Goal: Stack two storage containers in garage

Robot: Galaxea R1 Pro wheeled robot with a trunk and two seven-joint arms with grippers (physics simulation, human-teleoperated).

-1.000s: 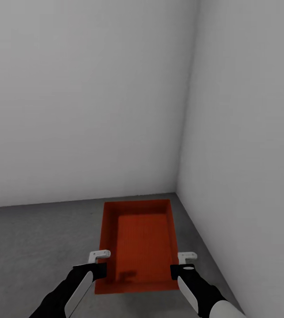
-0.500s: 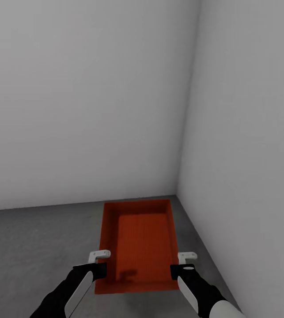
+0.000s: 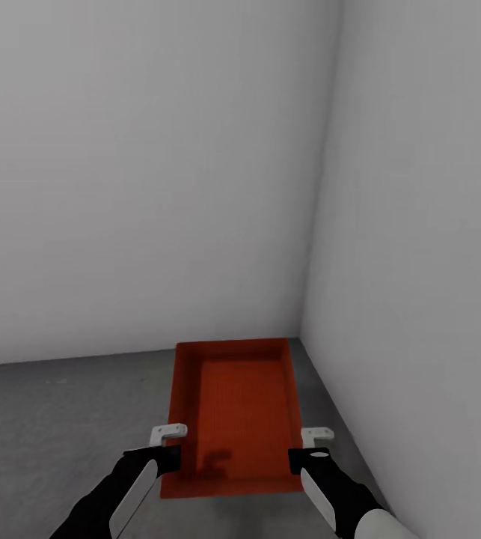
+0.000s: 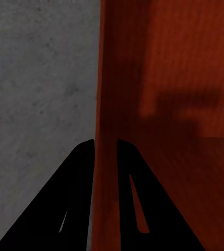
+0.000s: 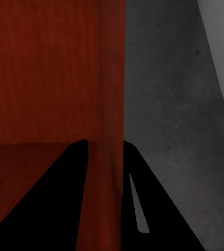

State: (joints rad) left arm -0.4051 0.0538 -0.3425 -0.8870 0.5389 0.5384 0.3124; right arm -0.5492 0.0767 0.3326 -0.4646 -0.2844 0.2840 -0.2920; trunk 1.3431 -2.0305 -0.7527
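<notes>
Both grippers (image 3: 170,442) (image 3: 316,443) pinching the container's (image 3: 233,404) side walls, near corner walls (image 3: 390,224).

Storage container (image 3: 240,404) — matt orange-red plastic look, floor (image 3: 60,419) — rough grey concrete, walls (image 3: 143,172) smooth, matt

Light is soft and even, with no glare. The grey-white walls (image 3: 143,172) shade slightly darker toward the corner above the orange-red container (image 3: 234,408). A blurry dark shadow lies on the container's inner bottom near its near wall. Renders look mildly soft and blocky; the wrist views are dimmer, with fingers (image 4: 75,209) as flat black silhouettes.
</notes>
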